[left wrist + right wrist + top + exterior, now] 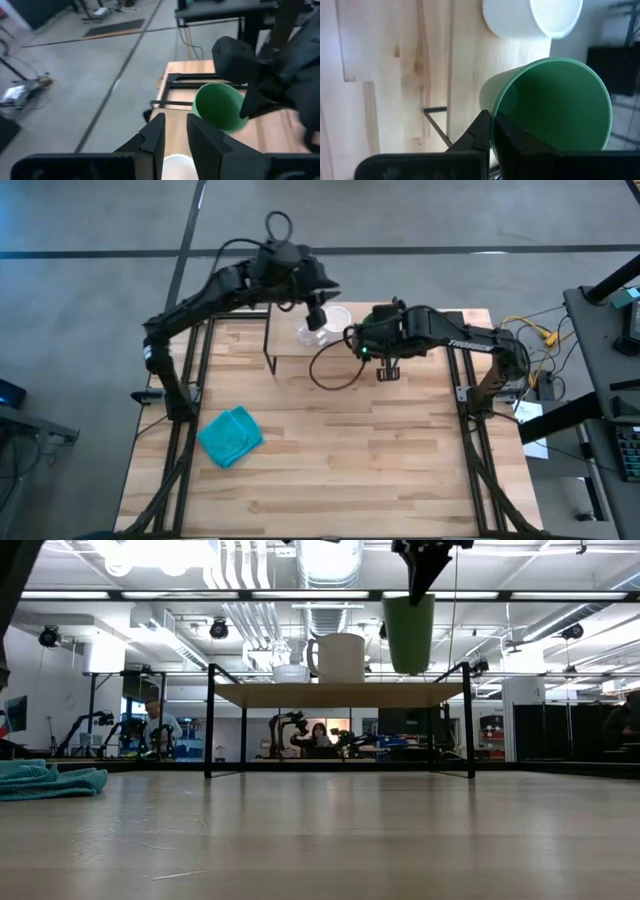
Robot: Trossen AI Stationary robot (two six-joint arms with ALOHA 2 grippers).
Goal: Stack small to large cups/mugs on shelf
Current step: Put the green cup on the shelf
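Observation:
The green cup hangs in my right gripper, lifted above the right end of the shelf. The white handled mug stands on its base on the shelf board, and the small clear glass cup stands beside it. My left gripper is open and hovers over the white mug, whose rim shows just below its fingers. In the high view both grippers are over the shelf, the left gripper by the mug. The green cup also shows in the left wrist view. My right gripper pinches the green cup's rim, one finger inside the cup and one outside against its wall. The fingers come from above, pointing down. The cup hangs upright below them, lifted clear of the shelf board.
A teal cloth lies on the tabletop toward its near left part, away from the shelf. A looped cable hangs from my right arm in front of the shelf. The broad wooden tabletop stretches out in front of the shelf.

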